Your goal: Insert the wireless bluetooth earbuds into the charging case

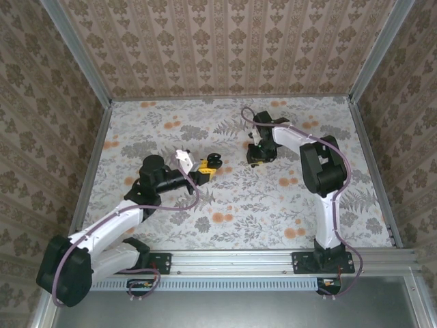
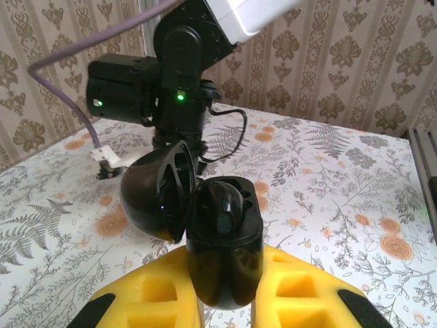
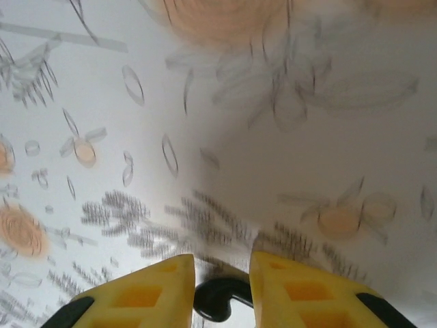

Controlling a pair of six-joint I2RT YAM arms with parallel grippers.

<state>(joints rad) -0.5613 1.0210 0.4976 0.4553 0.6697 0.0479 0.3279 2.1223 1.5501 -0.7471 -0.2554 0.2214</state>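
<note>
My left gripper is shut on the charging case and holds it above the table's middle. In the left wrist view the yellow fingers clamp the black case, and its rounded lid is swung open to the left. One earbud sits in the left socket; the socket beside it looks empty. My right gripper points down at the tablecloth just right of the case. In the right wrist view, between its fingers, the right gripper is letting go of a black earbud.
The floral tablecloth covers the whole work surface, with patterned walls on three sides. The right arm's black wrist and its cable stand close behind the open case. The aluminium rail carries both bases.
</note>
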